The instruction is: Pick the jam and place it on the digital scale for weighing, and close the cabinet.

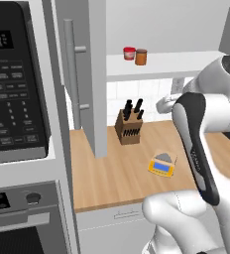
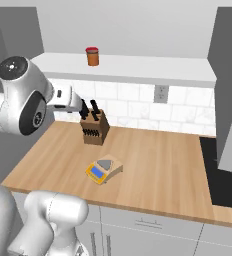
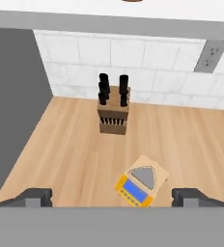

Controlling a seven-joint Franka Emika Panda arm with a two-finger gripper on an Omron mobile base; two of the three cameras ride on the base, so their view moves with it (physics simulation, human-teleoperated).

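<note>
Arm bent forward, gripper (image 3: 112,198) jaws spread wide, empty.

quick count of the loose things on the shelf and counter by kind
jars: 2, the jam and a red jar, both on the cabinet shelf
digital scale: 1, on the counter
knife block: 1, on the counter
total: 4

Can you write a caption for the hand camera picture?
Open gripper above the scale and knife block on the wooden counter.
</note>
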